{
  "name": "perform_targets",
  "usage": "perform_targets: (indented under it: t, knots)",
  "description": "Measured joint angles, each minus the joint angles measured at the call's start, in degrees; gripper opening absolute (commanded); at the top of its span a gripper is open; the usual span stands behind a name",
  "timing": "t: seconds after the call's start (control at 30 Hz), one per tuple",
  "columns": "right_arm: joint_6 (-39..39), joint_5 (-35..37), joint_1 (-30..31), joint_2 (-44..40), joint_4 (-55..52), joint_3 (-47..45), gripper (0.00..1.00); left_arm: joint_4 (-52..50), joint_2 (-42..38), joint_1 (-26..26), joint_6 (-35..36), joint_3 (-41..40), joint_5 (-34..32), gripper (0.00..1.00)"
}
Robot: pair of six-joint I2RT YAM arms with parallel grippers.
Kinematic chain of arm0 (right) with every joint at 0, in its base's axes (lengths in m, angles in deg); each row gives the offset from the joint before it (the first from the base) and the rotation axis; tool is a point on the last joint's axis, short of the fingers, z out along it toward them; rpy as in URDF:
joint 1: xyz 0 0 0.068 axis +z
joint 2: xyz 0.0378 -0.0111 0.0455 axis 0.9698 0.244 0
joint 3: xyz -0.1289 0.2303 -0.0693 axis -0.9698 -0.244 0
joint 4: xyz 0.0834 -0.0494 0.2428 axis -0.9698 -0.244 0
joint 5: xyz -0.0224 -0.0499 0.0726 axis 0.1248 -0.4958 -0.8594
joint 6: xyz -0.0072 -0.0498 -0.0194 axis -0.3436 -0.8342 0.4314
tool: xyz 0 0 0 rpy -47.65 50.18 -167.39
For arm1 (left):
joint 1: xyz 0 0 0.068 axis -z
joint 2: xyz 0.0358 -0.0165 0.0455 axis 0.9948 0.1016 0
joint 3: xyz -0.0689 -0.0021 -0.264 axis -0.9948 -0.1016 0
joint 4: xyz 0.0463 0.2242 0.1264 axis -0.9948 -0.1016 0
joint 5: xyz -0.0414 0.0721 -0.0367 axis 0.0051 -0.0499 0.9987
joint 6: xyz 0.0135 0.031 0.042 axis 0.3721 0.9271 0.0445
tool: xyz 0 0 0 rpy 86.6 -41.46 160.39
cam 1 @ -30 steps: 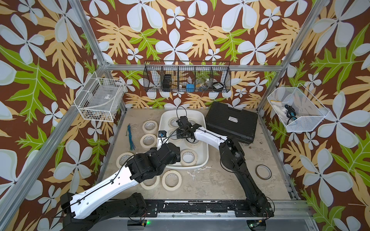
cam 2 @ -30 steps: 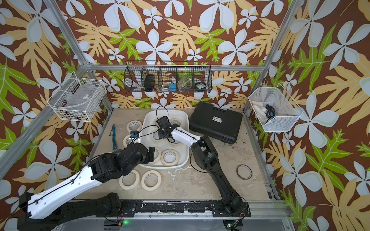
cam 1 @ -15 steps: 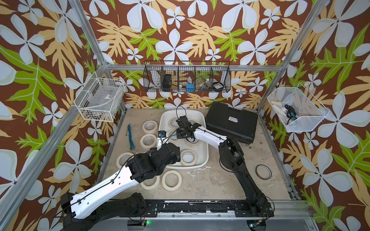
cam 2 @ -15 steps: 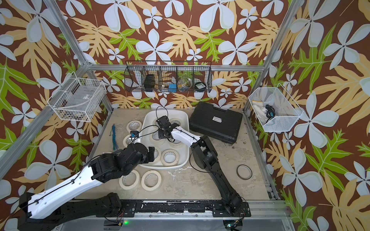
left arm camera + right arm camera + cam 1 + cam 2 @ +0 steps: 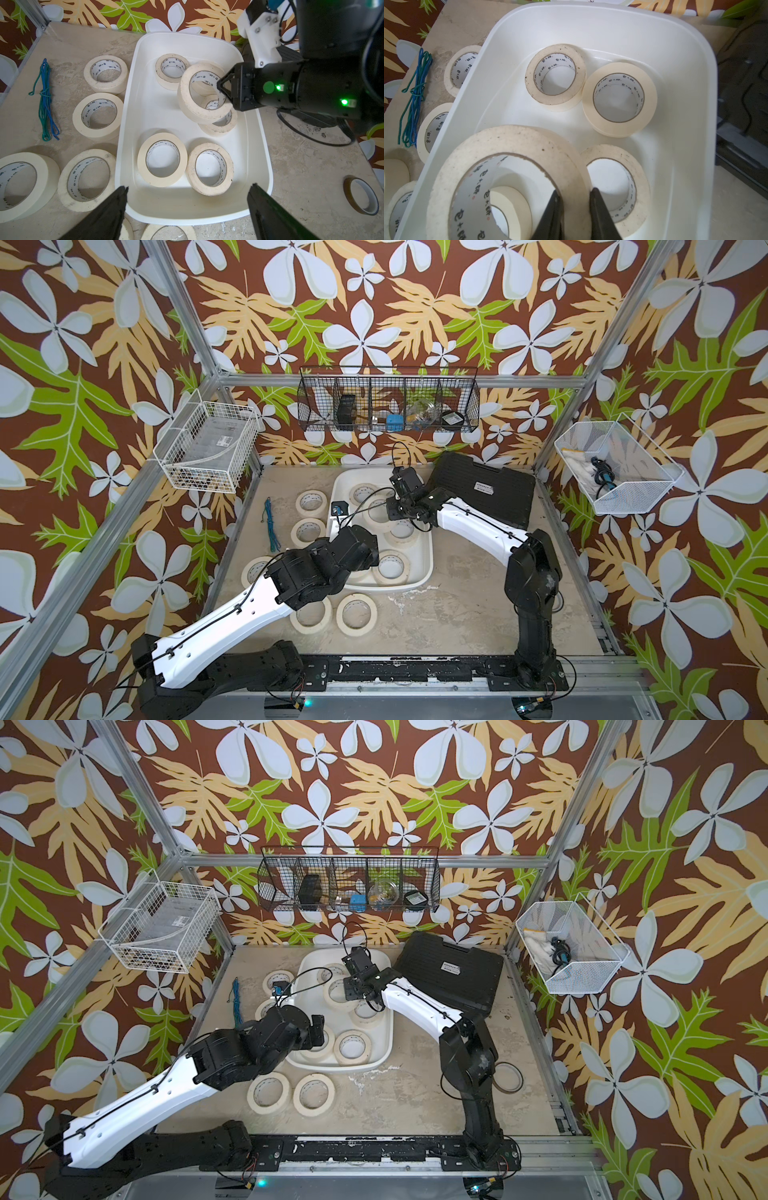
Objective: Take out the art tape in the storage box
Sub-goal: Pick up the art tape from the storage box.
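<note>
Jaws of the right gripper [image 5: 575, 193] clamp a tape roll [image 5: 508, 141] by its wall, tilted to clear the box [image 5: 591, 12], while the left gripper [image 5: 189, 187] gapes empty.

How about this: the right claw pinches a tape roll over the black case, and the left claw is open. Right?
Not quite. The left wrist view shows the right gripper pinching the tape roll over the white storage box, not the black case. The left gripper is open, as you said.
</note>
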Motion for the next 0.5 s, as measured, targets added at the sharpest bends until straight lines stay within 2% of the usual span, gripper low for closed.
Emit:
perform_targets:
  t: [0.13, 0.3, 0.5]
  knots:
    - [-1.22, 0.87, -0.22, -6.14, -0.70, -4.31, 0.10, 0.11, 2.16, -2.34, 1.68, 2.91, 1.22, 0.93]
    - [-1.88, 0.81, -0.09, -12.76, -0.83, -9.27, 0.10, 1.33, 5.29, -7.69, 5.33, 5.07, 6.43, 0.92]
    - [-2.51, 0.59, -0.13, -18.69, -1.05, -14.91, 0.10, 3.34, 12.11, -9.46, 9.49, 9.77, 12.50, 0.83]
